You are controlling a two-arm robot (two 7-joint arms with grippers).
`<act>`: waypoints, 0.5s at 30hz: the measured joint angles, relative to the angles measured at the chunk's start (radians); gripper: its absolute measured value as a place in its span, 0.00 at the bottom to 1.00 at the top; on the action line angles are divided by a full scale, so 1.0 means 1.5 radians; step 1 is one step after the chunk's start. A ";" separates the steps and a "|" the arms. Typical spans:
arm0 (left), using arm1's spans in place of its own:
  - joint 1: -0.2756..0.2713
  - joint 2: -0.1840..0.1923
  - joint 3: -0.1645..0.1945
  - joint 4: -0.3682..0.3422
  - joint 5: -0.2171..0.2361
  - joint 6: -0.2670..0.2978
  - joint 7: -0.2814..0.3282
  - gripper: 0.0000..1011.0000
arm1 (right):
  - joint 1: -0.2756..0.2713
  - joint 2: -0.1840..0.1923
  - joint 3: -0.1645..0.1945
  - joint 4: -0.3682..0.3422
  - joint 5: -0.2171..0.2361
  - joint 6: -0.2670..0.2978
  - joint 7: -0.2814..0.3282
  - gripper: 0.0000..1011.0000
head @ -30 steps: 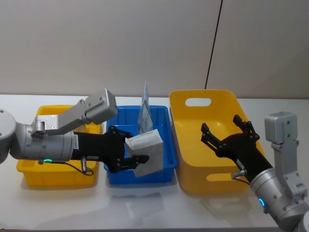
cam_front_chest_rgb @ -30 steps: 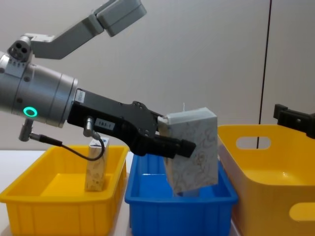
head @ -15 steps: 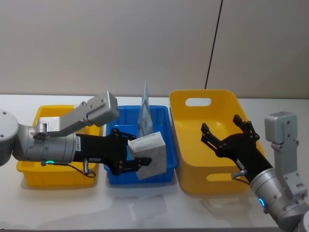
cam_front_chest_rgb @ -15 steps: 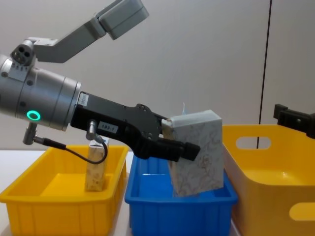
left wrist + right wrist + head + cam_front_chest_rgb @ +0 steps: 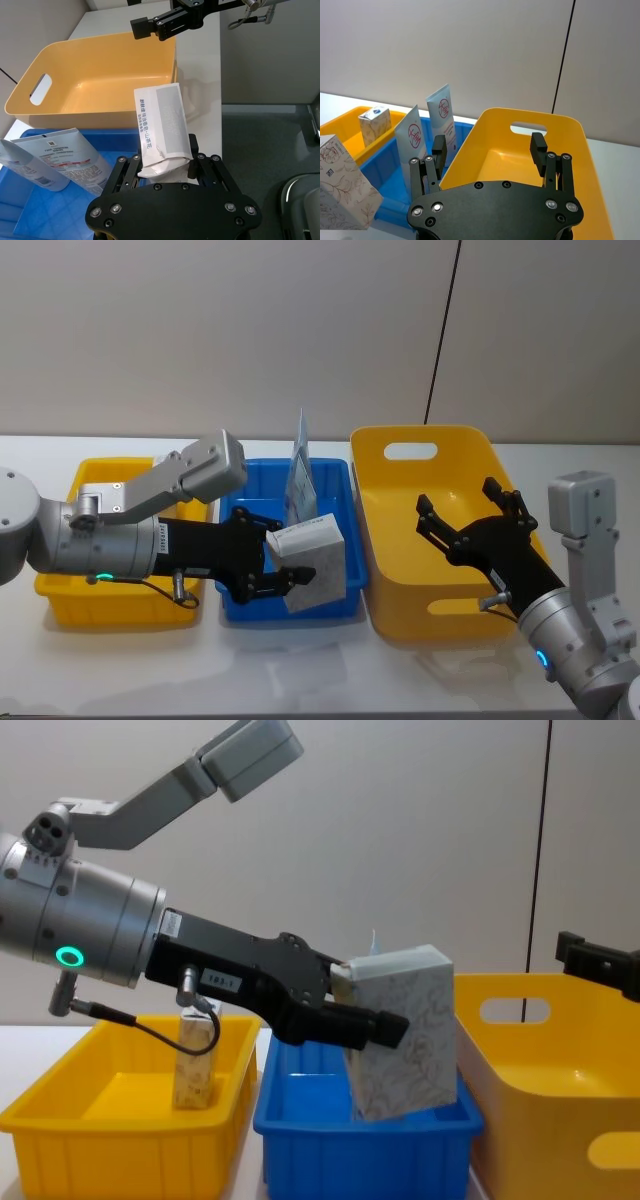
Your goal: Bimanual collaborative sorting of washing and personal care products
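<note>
My left gripper point(image 5: 285, 548) is shut on a cream speckled carton point(image 5: 312, 558), held tilted over the front right of the blue bin point(image 5: 338, 478). From the side, the carton point(image 5: 405, 1030) hangs with its lower end just inside the bin's rim. Two pale blue-white tubes point(image 5: 442, 116) stand upright at the back of that bin. Another carton point(image 5: 197, 1060) stands in the small yellow bin point(image 5: 60, 1115) on the left. My right gripper point(image 5: 457, 498) hovers open above the large yellow bin point(image 5: 385, 448), with nothing between its fingers.
The three bins stand side by side on a white table point(image 5: 300, 670), small yellow, blue, then large yellow with a handle slot point(image 5: 411, 451). A plain wall with a black cable point(image 5: 440, 340) rises behind. Bare table lies in front of the bins.
The left gripper has held the carton almost still over the front right of the blue bin. The right arm has not moved.
</note>
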 joint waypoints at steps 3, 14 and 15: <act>0.000 0.000 0.000 0.000 0.000 0.000 0.000 0.39 | 0.000 0.000 0.000 0.000 0.000 0.000 0.000 0.99; 0.000 -0.001 0.001 0.001 -0.001 -0.001 -0.001 0.39 | 0.000 0.000 0.000 0.000 0.000 0.000 0.001 0.99; 0.000 -0.001 0.001 0.001 -0.001 -0.001 -0.001 0.39 | 0.000 0.000 0.001 0.000 0.000 0.000 0.002 0.99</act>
